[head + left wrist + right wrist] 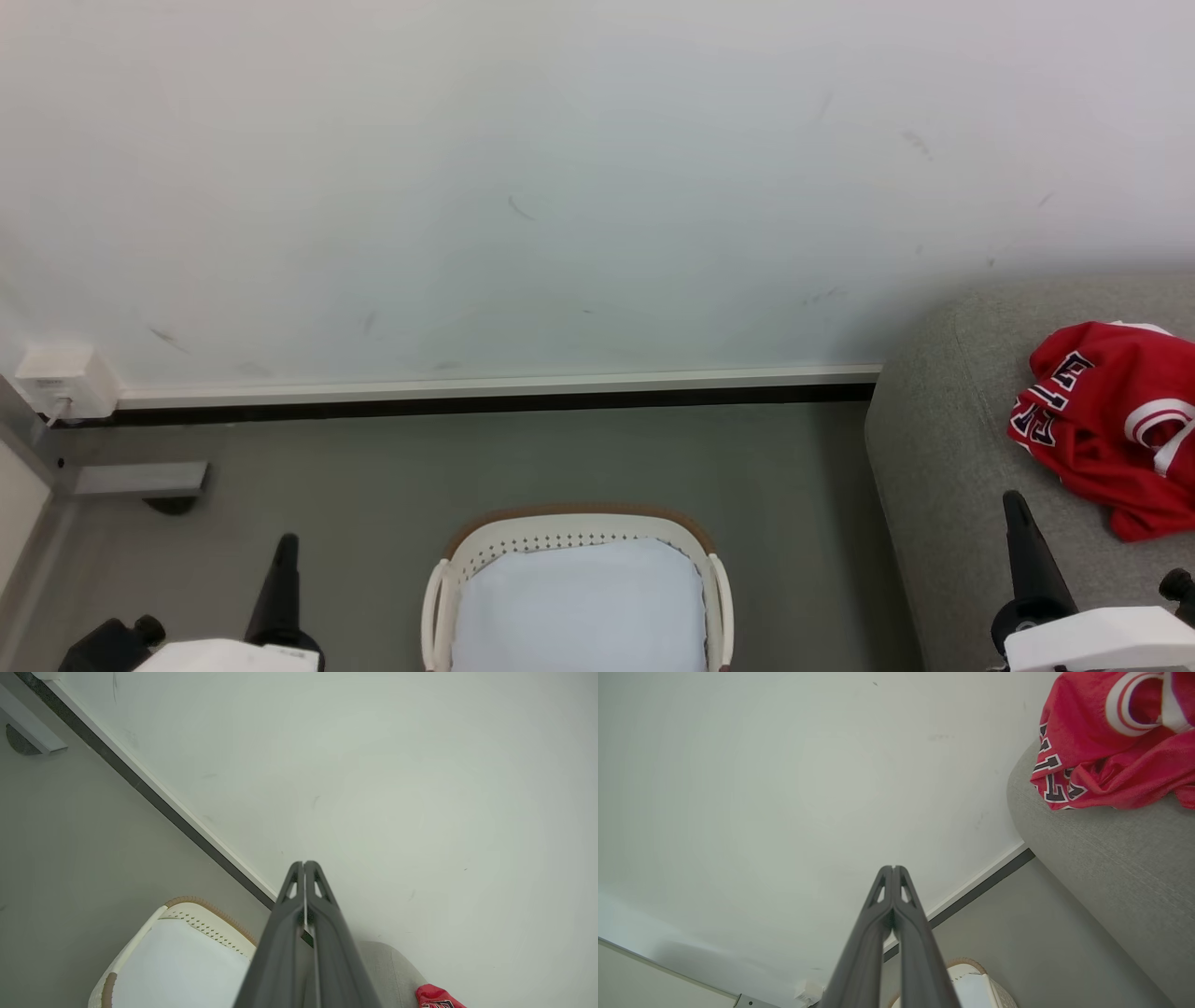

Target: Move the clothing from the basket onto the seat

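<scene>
Left tool (pixel 287 551) and right tool (pixel 1016 509) closed, empty; clothing (pixel 1111 420), frame right, we judge, could slide off the seat (pixel 934 448) at its rounded edge.

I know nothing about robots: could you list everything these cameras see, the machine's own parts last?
clothing: one heap, red with white trim and dark lettering, on the seat
seat: one, light grey, at the right
basket: one, cream with brown rim, on the floor, bottom centre
lining: one, pale blue-white, inside the basket
wall: one, white, behind everything
floor: one, grey, below the wall
wall box: one, white, low at far left
left tool: one, dark, shut, lower left
right tool: one, dark, shut, lower right
</scene>
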`<state>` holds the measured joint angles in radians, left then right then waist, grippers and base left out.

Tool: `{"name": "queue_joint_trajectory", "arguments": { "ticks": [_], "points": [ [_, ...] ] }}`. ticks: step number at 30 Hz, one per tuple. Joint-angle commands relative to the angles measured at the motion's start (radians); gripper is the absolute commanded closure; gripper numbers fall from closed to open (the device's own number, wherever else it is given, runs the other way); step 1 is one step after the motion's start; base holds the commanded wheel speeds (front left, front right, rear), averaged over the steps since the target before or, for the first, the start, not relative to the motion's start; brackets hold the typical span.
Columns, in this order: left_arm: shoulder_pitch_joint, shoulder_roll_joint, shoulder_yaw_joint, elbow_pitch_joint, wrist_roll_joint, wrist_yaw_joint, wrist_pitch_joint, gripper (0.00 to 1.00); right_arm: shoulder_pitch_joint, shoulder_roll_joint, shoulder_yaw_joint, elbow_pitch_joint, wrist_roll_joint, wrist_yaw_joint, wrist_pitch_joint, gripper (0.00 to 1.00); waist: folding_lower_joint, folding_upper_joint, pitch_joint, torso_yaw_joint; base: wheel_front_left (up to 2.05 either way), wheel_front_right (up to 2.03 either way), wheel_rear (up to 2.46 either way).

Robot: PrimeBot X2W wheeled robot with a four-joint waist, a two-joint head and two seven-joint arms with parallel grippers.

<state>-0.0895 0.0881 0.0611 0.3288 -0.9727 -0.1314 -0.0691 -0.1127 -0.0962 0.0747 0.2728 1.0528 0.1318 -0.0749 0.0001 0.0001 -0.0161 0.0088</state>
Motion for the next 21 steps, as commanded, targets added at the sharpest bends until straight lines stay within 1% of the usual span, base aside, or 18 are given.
{"name": "queue_joint_trajectory", "arguments": {
  "ticks": [1, 21],
  "points": [
    [-0.020, 0.005, 0.008, -0.015, -0.031, 0.000, 0.008, 1.00, -0.006, -0.002, -0.011, -0.014, 0.023, -0.001, 0.005, 1.00, -0.0001, -0.0001, 0.000, 0.000, 0.00, 0.00, 0.00],
    [-0.022, -0.009, 0.023, -0.039, -0.231, 0.001, 0.067, 1.00, -0.002, 0.012, -0.068, -0.020, 0.202, -0.001, 0.064, 1.00, -0.0001, -0.0001, 0.005, -0.002, 0.00, 0.00, 0.00]
  ]
}}
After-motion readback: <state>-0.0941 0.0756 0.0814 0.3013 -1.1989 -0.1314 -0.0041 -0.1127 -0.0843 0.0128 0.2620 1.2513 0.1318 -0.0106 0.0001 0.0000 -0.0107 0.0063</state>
